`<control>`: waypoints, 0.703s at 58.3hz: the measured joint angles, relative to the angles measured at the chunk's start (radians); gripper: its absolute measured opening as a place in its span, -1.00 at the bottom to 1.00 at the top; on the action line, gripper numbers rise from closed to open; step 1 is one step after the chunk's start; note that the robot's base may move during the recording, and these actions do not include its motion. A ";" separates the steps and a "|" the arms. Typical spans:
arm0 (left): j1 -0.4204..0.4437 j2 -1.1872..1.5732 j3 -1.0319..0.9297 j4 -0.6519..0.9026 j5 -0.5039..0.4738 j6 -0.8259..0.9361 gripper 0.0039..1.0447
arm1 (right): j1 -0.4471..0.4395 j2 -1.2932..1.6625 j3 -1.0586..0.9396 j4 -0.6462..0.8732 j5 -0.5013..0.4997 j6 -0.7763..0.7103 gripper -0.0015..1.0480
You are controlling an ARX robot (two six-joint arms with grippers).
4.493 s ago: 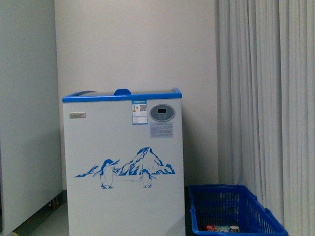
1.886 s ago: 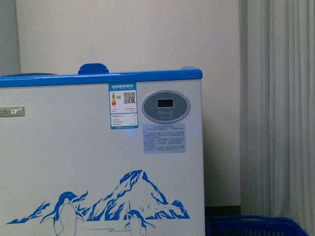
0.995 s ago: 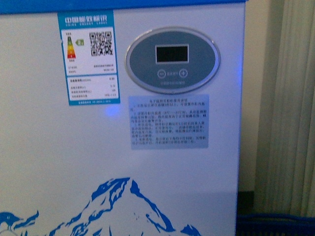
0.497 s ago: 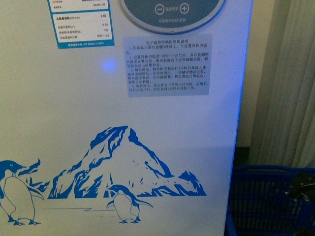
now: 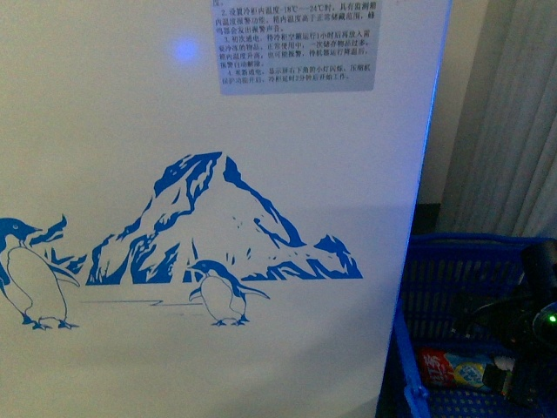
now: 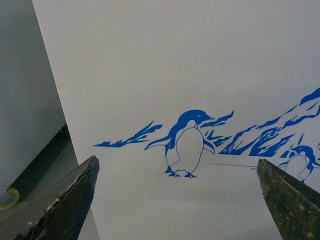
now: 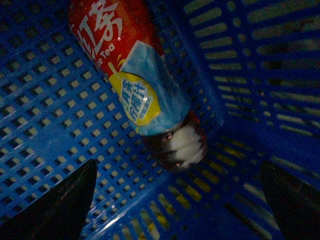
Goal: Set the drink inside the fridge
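Drink (image 7: 135, 85) lies on its side in crate (image 7: 45, 125), beside fridge (image 5: 261, 131). Right gripper (image 7: 177, 172) hovers over it, released and empty. Left gripper (image 6: 177, 167) is also released, facing fridge front. Step looks like pickup approach. Next: lower and clamp across bottle body.

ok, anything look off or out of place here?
Only the small plastic bottle with the red, yellow and blue label: it lies on its side in the blue plastic mesh crate. No spill or damage shows.
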 joint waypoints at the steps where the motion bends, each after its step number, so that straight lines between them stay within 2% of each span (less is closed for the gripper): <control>1: 0.000 0.000 0.000 0.000 0.000 0.000 0.85 | 0.000 0.015 0.018 0.000 -0.007 -0.019 0.85; 12: 0.000 0.000 0.000 0.000 0.000 0.000 0.85 | 0.014 0.187 0.245 -0.084 -0.033 -0.122 0.85; 24: 0.000 0.000 0.000 0.000 0.000 0.000 0.85 | 0.037 0.306 0.404 -0.140 -0.064 -0.125 0.85; 41: 0.000 0.000 0.000 0.000 0.000 0.000 0.85 | 0.054 0.461 0.621 -0.208 -0.049 -0.116 0.85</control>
